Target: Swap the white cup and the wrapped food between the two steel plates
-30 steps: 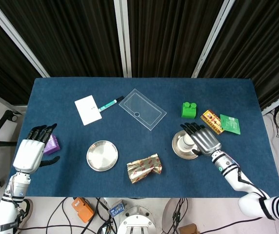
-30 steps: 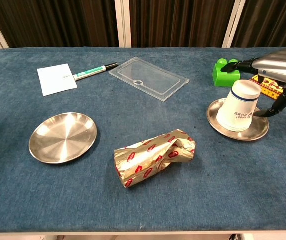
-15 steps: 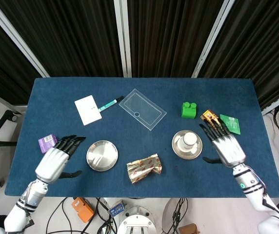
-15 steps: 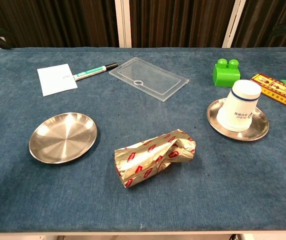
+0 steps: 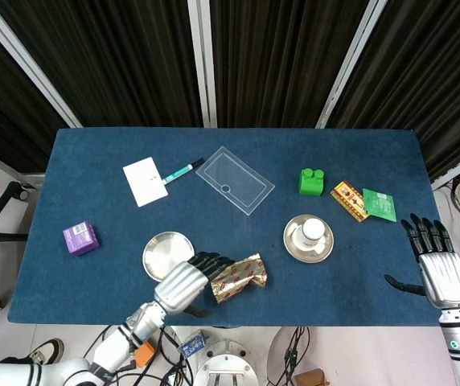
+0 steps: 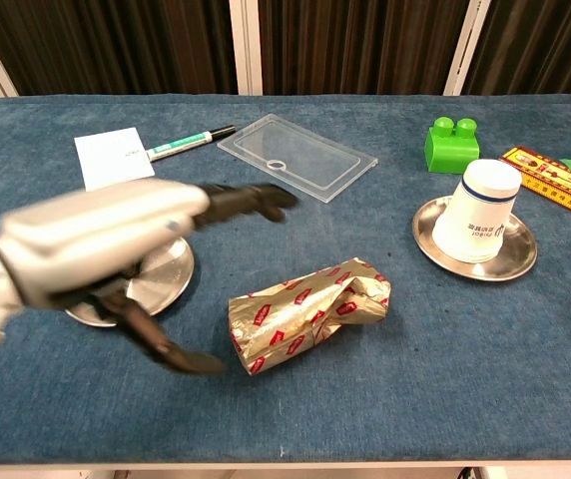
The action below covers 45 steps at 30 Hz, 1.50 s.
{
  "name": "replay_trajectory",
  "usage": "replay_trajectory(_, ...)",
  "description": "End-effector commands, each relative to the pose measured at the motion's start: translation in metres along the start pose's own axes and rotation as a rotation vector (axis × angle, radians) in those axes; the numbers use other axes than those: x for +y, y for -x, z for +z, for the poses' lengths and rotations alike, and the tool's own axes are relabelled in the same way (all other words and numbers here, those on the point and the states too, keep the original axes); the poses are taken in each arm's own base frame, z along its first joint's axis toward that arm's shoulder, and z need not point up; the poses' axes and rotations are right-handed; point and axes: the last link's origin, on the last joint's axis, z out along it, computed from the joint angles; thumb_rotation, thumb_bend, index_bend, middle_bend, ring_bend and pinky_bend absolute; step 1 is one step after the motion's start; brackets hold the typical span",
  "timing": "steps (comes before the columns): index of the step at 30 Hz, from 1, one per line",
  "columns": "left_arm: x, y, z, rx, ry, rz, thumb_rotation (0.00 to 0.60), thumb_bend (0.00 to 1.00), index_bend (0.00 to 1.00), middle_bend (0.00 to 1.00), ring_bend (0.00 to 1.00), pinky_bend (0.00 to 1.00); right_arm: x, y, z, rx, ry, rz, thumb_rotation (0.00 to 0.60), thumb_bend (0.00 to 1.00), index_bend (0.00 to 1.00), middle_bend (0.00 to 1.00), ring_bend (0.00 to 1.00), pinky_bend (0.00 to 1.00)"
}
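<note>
Since the earlier frame your left hand has swept in from the table's left margin to the front centre, and your right hand has pulled back off the table's right edge.

Left to right: the empty steel plate lies partly under your left hand in the chest view. That hand is spread, fingers apart, holding nothing; its fingertips reach the left end of the wrapped food, though contact cannot be confirmed. The wrapped food lies on the cloth between the two plates, long axis running left-right and rising slightly toward its right end, directly to the right of your left hand. Your left hand is much the nearer one. Further right, the white cup stands upturned on the right steel plate. Your right hand hovers spread and empty, well apart from the cup.
</note>
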Motion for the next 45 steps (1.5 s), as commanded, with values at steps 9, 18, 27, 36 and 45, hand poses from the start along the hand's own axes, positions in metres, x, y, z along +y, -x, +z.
replay_trajectory(9, 0.014, 0.033, 0.053, -0.027, -0.031, 0.112, 0.600, 0.03, 0.06, 0.11, 0.12, 0.18, 0.006, -0.003, 0.004, -0.021, 0.012, 0.017, 0.447, 0.21, 0.00, 0.00, 0.00, 0.00)
replay_trajectory(18, 0.014, 0.039, 0.062, 0.017, -0.064, 0.149, 0.600, 0.04, 0.29, 0.36, 0.50, 0.55, 0.006, -0.003, 0.006, -0.021, 0.017, 0.019, 0.450, 0.21, 0.00, 0.00, 0.00, 0.00)
replay_trajectory(27, 0.007, 0.052, 0.064, 0.002, -0.102, 0.182, 0.600, 0.18, 0.42, 0.44, 0.58, 0.67, 0.007, -0.007, 0.002, -0.014, 0.013, 0.028, 0.451, 0.21, 0.00, 0.00, 0.00, 0.00)
replay_trajectory(36, 0.012, 0.024, 0.059, 0.176, -0.061, 0.180, 0.600, 0.50, 0.51, 0.53, 0.64, 0.74, 0.009, -0.007, 0.003, -0.026, 0.024, 0.033, 0.450, 0.21, 0.00, 0.00, 0.00, 0.00)
replay_trajectory(45, -0.030, -0.048, 0.022, 0.357, -0.169, 0.223, 0.600, 0.50, 0.51, 0.54, 0.64, 0.74, 0.009, -0.009, -0.001, -0.023, 0.025, 0.039, 0.450, 0.21, 0.00, 0.00, 0.00, 0.00)
